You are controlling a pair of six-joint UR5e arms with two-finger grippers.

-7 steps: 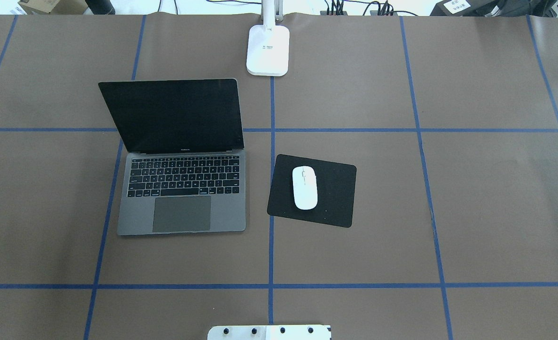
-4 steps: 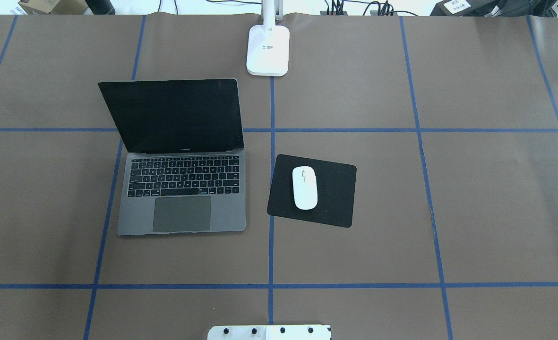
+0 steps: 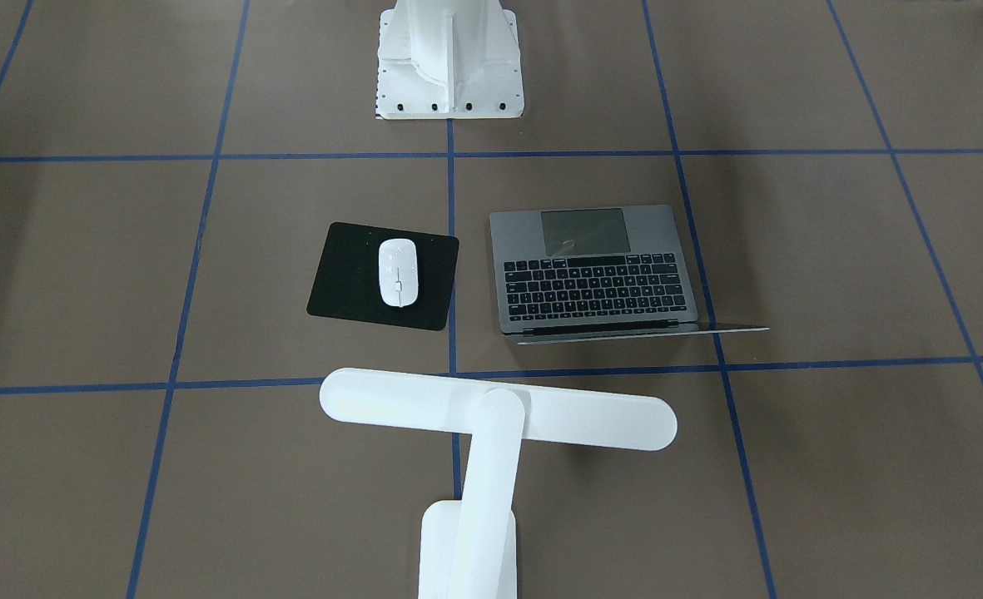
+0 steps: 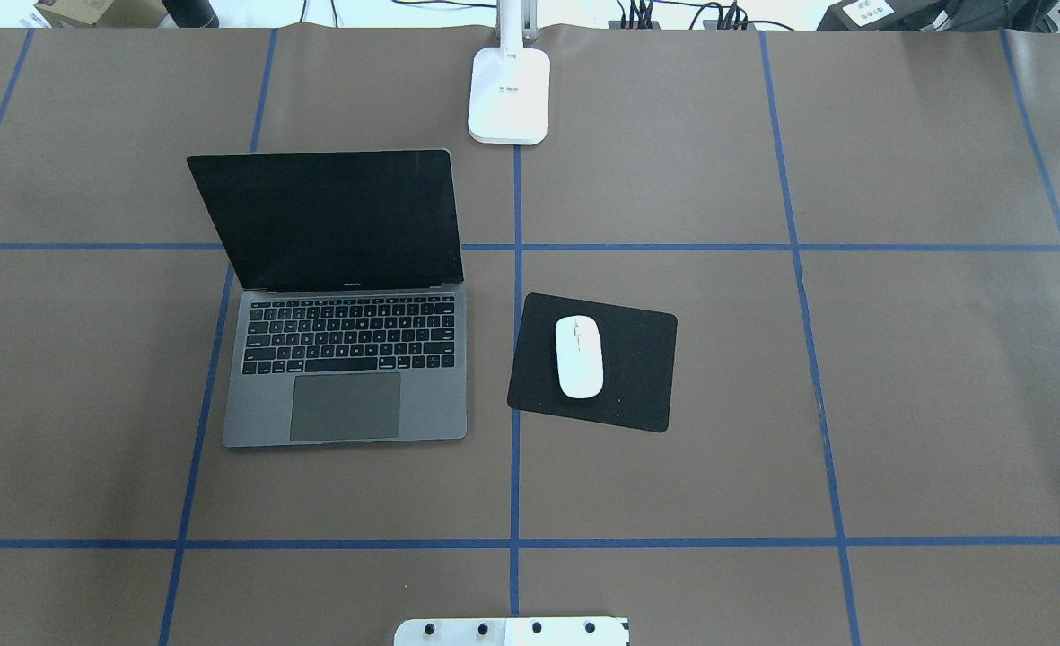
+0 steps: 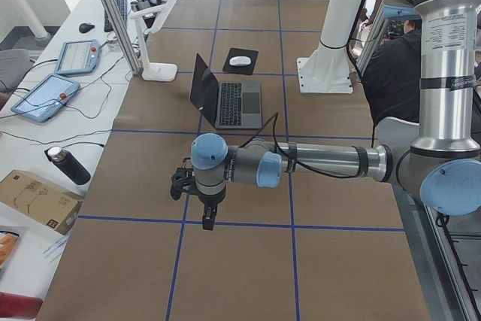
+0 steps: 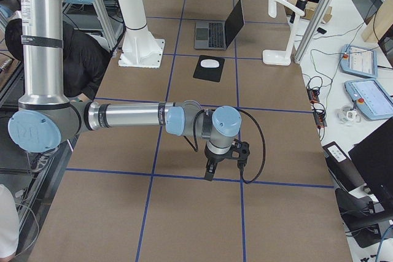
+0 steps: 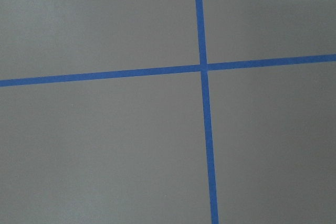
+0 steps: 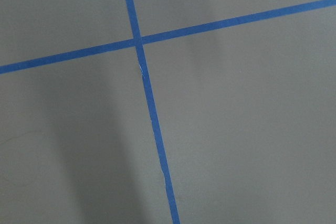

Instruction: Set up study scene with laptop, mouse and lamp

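Observation:
The laptop [image 4: 346,377] stands open on the brown table, left of centre, its dark screen tilted back. To its right the white mouse [image 4: 579,356] lies on a black mouse pad [image 4: 639,370]. The white lamp [image 4: 509,94] stands at the far edge, and its bar head [image 3: 499,412] reaches over the table. My left gripper [image 5: 206,222] hangs over bare table far from the laptop, showing only in the exterior left view. My right gripper [image 6: 209,175] hangs likewise, showing only in the exterior right view. I cannot tell whether either is open or shut. Both wrist views show only brown table and blue tape.
The white bolted pedestal [image 3: 449,58] stands at the robot's side of the table. A side bench holds tablets [image 5: 45,95], a bottle [image 5: 68,165] and a cardboard box [image 5: 34,199]. A person [image 5: 394,73] sits behind the pedestal. Blue tape lines grid the table.

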